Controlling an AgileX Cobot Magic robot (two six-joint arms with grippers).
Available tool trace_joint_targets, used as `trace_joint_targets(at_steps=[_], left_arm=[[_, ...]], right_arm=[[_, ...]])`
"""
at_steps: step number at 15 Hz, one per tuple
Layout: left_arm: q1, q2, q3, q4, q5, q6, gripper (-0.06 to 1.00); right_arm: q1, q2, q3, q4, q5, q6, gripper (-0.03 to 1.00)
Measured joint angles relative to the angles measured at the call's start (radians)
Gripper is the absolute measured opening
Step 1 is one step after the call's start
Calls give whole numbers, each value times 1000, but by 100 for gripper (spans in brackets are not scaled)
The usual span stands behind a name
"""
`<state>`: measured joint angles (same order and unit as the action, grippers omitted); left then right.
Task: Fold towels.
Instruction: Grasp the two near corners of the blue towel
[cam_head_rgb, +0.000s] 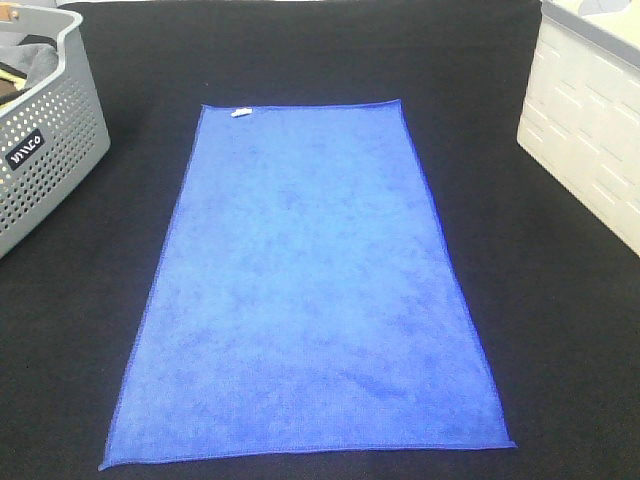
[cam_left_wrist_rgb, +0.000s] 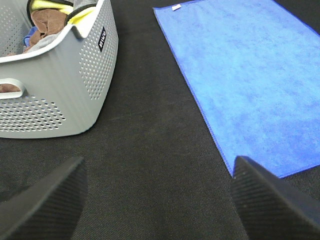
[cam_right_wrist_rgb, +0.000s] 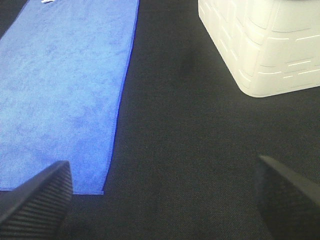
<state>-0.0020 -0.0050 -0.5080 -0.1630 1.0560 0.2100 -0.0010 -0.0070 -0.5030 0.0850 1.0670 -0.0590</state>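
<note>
1. Black fabric-covered desk (cam_head_rgb: 300, 50): carries everything here.
2. Bright royal-blue rectangular microfibre towel (cam_head_rgb: 310, 290): lies unfolded and flat at the middle of the desk, long sides running from near edge to far edge, stitched hem visible all round; sits between the basket and the bin, touching neither.
3. Grey perforated plastic basket (cam_head_rgb: 50, 150): stands at the far left of the desk, well apart from the towel; holds brown and yellow cloths; bears a small black label on its side.
4. White moulded plastic bin (cam_head_rgb: 590, 130): stands at the far right.
5. Left jaws: spread wide, empty, above bare desk near the towel's near left corner.
6. Right jaws: spread wide, empty, above bare desk by the near right corner.
7. Small white tag (cam_head_rgb: 240, 112): sits on the towel's far hem, near the left corner.
</note>
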Motion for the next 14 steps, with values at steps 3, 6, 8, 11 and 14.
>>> trace_joint_targets(at_steps=[3, 6, 8, 11, 14], left_arm=[[0, 0, 0, 0, 0, 0, 76], [0, 0, 0, 0, 0, 0, 76], [0, 0, 0, 0, 0, 0, 76], [0, 0, 0, 0, 0, 0, 76], [0, 0, 0, 0, 0, 0, 76]], right_arm=[[0, 0, 0, 0, 0, 0, 92], [0, 0, 0, 0, 0, 0, 92], [0, 0, 0, 0, 0, 0, 92], [0, 0, 0, 0, 0, 0, 92], [0, 0, 0, 0, 0, 0, 92]])
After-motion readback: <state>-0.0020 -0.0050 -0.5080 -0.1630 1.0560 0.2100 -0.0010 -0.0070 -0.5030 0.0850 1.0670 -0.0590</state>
